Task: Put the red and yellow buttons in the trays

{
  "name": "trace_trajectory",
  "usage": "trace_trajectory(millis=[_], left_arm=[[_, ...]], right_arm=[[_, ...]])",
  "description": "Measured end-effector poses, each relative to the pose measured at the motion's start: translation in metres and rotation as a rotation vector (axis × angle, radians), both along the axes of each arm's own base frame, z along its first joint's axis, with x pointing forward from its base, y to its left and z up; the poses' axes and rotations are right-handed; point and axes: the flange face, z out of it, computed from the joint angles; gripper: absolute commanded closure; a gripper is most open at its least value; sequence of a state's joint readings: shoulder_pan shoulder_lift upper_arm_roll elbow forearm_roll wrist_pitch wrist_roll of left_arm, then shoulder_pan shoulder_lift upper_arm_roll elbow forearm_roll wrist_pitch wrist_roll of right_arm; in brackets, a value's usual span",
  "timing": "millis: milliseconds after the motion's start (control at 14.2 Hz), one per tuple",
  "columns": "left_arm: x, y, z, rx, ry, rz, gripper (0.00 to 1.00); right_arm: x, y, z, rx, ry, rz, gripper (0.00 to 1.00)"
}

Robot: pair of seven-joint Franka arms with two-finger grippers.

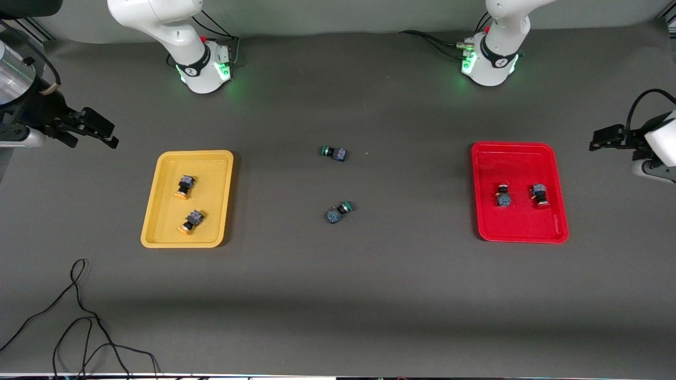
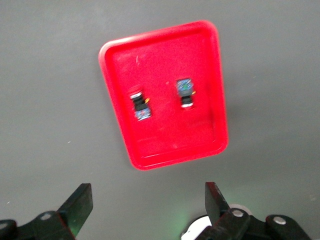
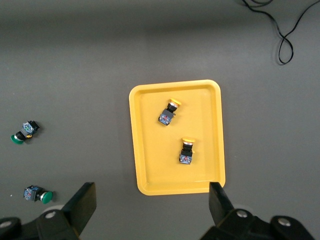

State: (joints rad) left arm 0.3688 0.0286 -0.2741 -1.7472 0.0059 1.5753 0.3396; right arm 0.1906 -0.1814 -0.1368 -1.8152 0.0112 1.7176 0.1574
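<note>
The yellow tray [image 1: 211, 179] holds two yellow-capped buttons [image 1: 184, 187] [image 1: 191, 221] lying on their sides. The red tray [image 1: 520, 163] holds two red-capped buttons [image 1: 503, 196] [image 1: 539, 195]. My right gripper [image 1: 110, 134] is open and empty, raised over the table at the right arm's end, clear of the yellow tray [image 3: 200, 100]. Its view [image 3: 152, 200] shows both yellow buttons [image 3: 168, 112] [image 3: 186, 151]. My left gripper [image 1: 599, 140] is open and empty, raised over the table at the left arm's end, clear of the red tray [image 2: 165, 65]. Its view [image 2: 147, 200] shows both red buttons [image 2: 140, 106] [image 2: 185, 92].
Two green-capped switches [image 1: 334, 153] [image 1: 338, 211] lie on the dark mat midway between the trays; they also show in the right wrist view [image 3: 24, 132] [image 3: 38, 194]. A loose black cable [image 1: 79, 316] curls on the mat near the front edge at the right arm's end.
</note>
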Motion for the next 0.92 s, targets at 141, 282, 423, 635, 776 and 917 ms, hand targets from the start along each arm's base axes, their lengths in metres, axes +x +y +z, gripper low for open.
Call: trace_trajectory(millis=[141, 282, 423, 635, 776, 917], left_arm=[[0.005, -0.033, 0.011, 0.016, -0.024, 0.03, 0.0], [0.008, -0.066, 0.023, 0.032, -0.049, 0.061, 0.0], [0.009, -0.09, 0.035, 0.042, -0.073, 0.086, 0.0], [0.008, -0.094, 0.048, 0.044, -0.079, 0.099, 0.0], [0.008, -0.089, 0.054, 0.043, -0.084, 0.108, 0.0], [0.009, -0.086, 0.055, 0.044, -0.084, 0.112, 0.0]], right_arm=[[0.006, 0.001, -0.004, -0.003, 0.007, 0.0, 0.0], [0.009, 0.002, -0.01, -0.004, 0.018, 0.0, 0.0], [0.01, 0.002, -0.012, -0.005, 0.023, 0.006, 0.0], [0.014, 0.0, -0.021, -0.011, 0.042, 0.054, 0.0], [0.018, -0.001, -0.029, -0.013, 0.058, 0.06, 0.0], [0.021, -0.001, -0.034, -0.014, 0.066, 0.06, 0.0]])
